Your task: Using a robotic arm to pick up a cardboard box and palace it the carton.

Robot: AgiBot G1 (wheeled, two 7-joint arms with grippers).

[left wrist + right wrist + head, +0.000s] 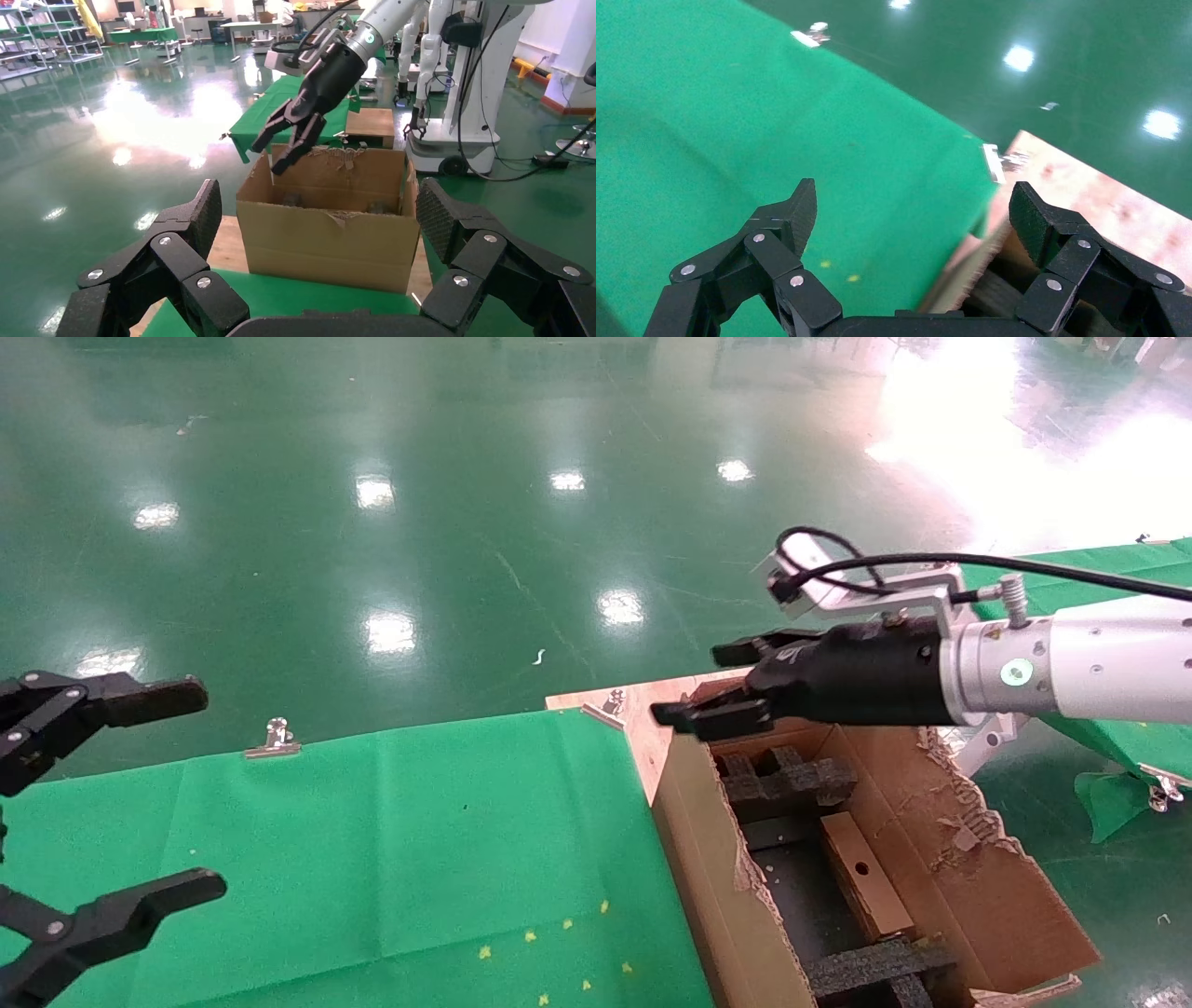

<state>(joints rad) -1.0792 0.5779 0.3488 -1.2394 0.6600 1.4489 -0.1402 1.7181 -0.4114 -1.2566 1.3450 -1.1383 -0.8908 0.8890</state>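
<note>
The carton (700,868) stands open at the right end of the green table, with torn flaps and black foam inserts (784,779). The cardboard box (862,877), small, flat, with a round hole, lies inside it between the foam pieces. My right gripper (691,684) hovers open and empty over the carton's far-left corner, on the white robotic arm (1071,672). The left wrist view shows that gripper (280,149) above the carton (323,239). The right wrist view has its pads (804,205) spread over the cloth and the carton's edge (972,263). My left gripper (209,789) stays open at the far left.
Green cloth (419,840) covers the table, held by metal clips (275,738) at its far edge. A bare wooden corner (643,714) shows beside the carton. Another green-covered table (1127,570) stands at the right. Other robots (457,77) and another carton (370,123) stand beyond.
</note>
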